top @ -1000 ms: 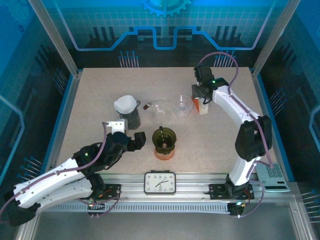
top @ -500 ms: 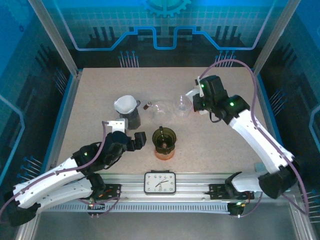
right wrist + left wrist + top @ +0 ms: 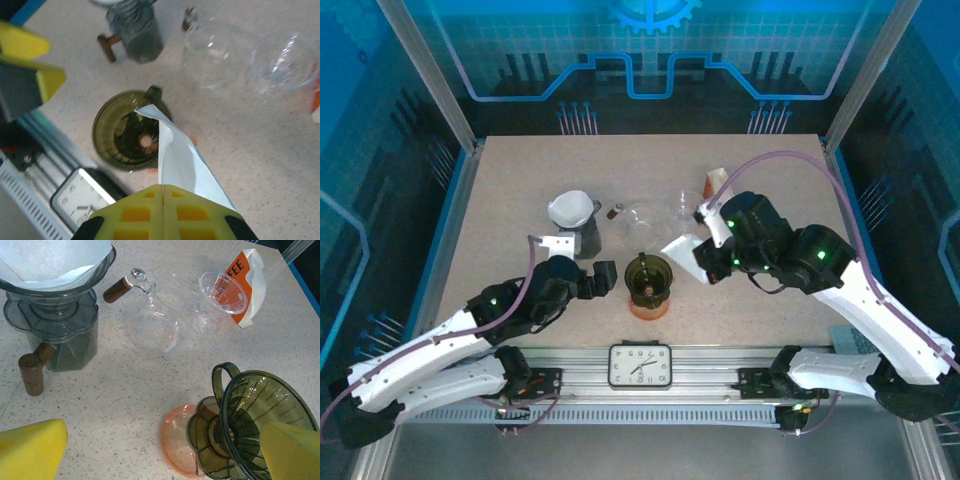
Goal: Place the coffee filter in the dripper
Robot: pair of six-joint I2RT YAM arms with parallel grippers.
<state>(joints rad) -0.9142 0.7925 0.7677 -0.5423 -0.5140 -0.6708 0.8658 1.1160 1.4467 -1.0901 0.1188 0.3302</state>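
Our right fingers (image 3: 131, 214) pinch shut on the white coffee filter (image 3: 180, 160). Its long axis runs straight ahead, tip over the green dripper (image 3: 117, 142) rim.

The coffee filter (image 3: 182, 160) is thin white paper, matt and creased. The dripper (image 3: 250, 410) is olive see-through plastic, glossy and ribbed. The surface (image 3: 115, 390) looks speckled, matt, slightly grainy.

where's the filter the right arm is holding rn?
Top view: the coffee filter is clamped in the right pincer, just right of the green dripper, mid-table. In the right wrist view its tip overhangs the dripper's rim.
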